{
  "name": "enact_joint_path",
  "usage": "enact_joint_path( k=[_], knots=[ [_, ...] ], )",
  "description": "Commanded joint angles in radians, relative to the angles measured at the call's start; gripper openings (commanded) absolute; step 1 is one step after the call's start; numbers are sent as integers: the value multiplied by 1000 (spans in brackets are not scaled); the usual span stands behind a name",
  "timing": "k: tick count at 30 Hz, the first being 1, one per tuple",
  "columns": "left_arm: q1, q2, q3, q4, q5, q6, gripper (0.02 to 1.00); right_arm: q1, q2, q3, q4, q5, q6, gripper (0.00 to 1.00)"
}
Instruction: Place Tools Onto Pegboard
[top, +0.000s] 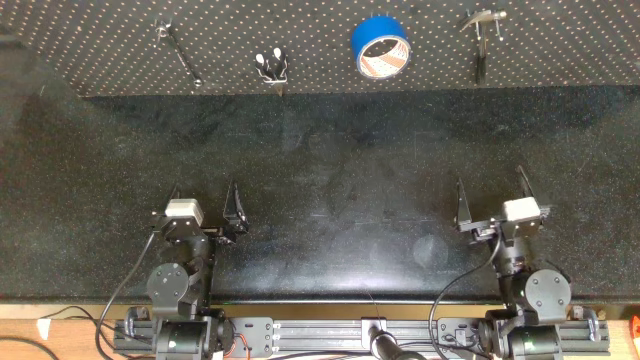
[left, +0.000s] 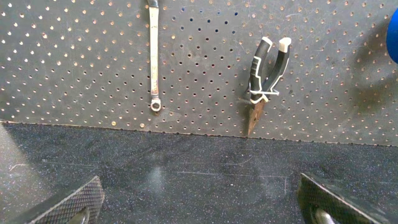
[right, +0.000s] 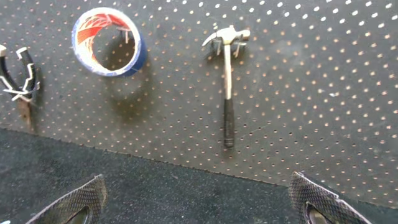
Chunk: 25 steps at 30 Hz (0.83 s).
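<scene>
We see the perforated dark pegboard (top: 300, 40) standing along the far edge of the work surface (top: 350, 170), a black, grainy mat. The board carries four things, all hanging on hooks and well apart from both arms. The left gripper (top: 203, 190) and the right gripper (top: 490, 180) sit low near their bases above the mat. Each has its jaws spread wide and holds nothing, and its fingers (left: 68, 202) show cross-hatched pads. On the board, the roll of blue tape (top: 372, 30) is a fat ring hung on a peg. To its right hangs the hammer (right: 227, 93), with its metal claw head up and its dark grip down. At the far left hangs the slim, shiny wrench (left: 153, 56). Between it and the tape hang the pliers (left: 264, 81), nose down, with black-and-white handles.
</scene>
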Motion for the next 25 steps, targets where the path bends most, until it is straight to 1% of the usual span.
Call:
enact_joint_path(
  k=[1, 2, 3, 5, 25],
  knots=[
    [-3, -6, -2, -5, 7, 12, 998, 8, -14, -6, -39, 68, 3, 956],
    [-3, -6, -2, -5, 7, 12, 996, 8, -14, -6, -93, 76, 46, 956],
    [-3, -6, -2, -5, 7, 12, 998, 8, -14, -6, -119, 99, 92, 956],
    [-3, -6, -2, -5, 7, 13, 998, -2, -14, -6, -134, 177, 153, 956],
    [-3, -6, -2, -5, 7, 12, 998, -6, -13, -6, -134, 175, 156, 958]
  ],
)
